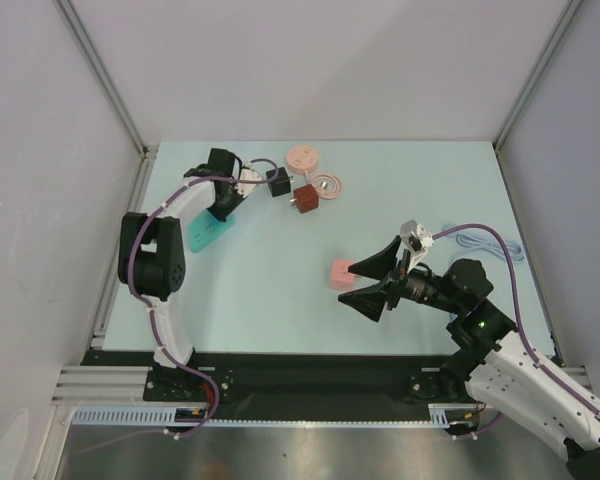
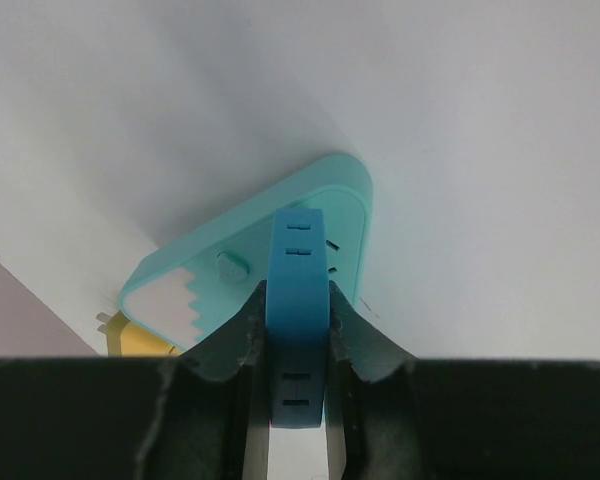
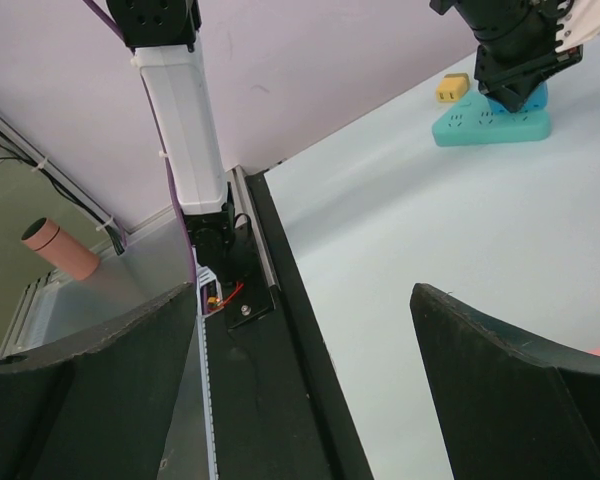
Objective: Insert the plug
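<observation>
A blue plug (image 2: 297,258) with slot pairs on its face stands on the teal triangular power strip (image 2: 310,192), which lies at the table's back left (image 1: 206,236). My left gripper (image 2: 296,292) is shut on this blue plug, both fingers pressed against its sides. From the right wrist view the left gripper (image 3: 512,70) stands over the teal strip (image 3: 485,130), with a bit of blue (image 3: 500,105) under it. A yellow plug (image 3: 453,88) sits right beside the strip. My right gripper (image 1: 366,283) hangs open near mid-table, holding nothing, jaws wide (image 3: 305,300).
A pink block (image 1: 341,274) lies just left of the right gripper's fingers. Behind it are a black cube, a dark red cube (image 1: 304,198), a pink disc (image 1: 302,156) and a ring (image 1: 329,186). A white cable (image 1: 490,240) lies at right.
</observation>
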Controlling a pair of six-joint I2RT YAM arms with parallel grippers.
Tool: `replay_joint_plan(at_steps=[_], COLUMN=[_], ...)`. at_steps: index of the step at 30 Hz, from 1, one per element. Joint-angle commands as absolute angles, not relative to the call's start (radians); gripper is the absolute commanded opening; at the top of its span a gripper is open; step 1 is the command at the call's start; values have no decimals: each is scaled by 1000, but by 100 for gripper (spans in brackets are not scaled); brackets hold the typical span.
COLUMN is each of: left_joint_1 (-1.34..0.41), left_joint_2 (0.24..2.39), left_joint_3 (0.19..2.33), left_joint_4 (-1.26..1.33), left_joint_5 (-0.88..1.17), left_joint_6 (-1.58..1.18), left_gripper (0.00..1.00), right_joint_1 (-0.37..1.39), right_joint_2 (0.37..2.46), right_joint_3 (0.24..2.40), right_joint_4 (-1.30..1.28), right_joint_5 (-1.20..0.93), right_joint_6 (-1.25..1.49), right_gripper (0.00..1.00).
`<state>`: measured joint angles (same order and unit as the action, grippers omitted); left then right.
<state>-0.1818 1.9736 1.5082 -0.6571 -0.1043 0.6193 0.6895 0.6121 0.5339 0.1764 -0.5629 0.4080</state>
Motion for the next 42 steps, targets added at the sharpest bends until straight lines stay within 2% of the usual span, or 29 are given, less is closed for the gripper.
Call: replay_joint_plan(at_steps=[1, 10, 16, 31, 42], left_joint_1=[-155, -130, -95, -25, -15], left_joint_2=[1979, 1990, 2026, 2200, 2184], left_joint_3=[1462, 1417, 1419, 1629, 1615], left_joint_4=[-623, -577, -574, -781, -764], left_joint_5=[-60, -110, -58, 2, 14], left_joint_6=[578, 594, 577, 568, 555], left_gripper=[0, 0, 0, 0, 1], right_joint_1=[684, 684, 683, 683, 681], right_joint_2=[598, 594, 595, 612, 594], right_joint_3=[546, 546, 545, 541, 541], right_joint_4=[184, 186, 187, 193, 193], right_joint_5=[-557, -560, -560, -563, -568], right_joint_6=[397, 399, 397, 402, 405], right_gripper=[94, 94, 95, 95, 95])
